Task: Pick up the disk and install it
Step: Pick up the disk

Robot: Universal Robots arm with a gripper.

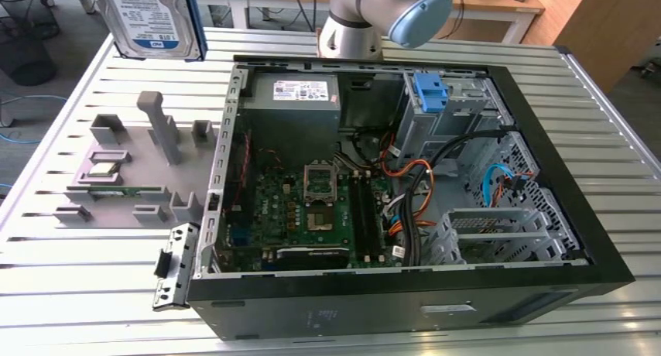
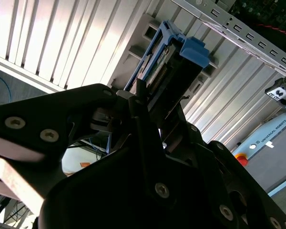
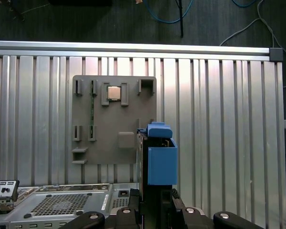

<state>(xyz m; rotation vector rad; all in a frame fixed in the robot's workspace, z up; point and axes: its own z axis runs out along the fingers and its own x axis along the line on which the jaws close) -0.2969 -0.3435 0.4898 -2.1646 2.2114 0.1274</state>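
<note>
A: What's held, and how many?
B: One disk [image 1: 155, 19] — clamped in the single gripper [image 3: 157, 202], held high above the slatted table [image 1: 83, 278], over one grey fixture plate [image 3: 112, 124], beside one open computer case [image 1: 413, 178].

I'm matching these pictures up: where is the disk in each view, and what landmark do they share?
Exterior view: the disk stands upright at the exterior view's upper left, above the slatted table.
Second wrist view: the disk is edge-on in its blue bracket, clamped in the gripper.
First wrist view: the disk is edge-on, in front of the grey holder plate.
Shared landmark: the slatted table.
</note>
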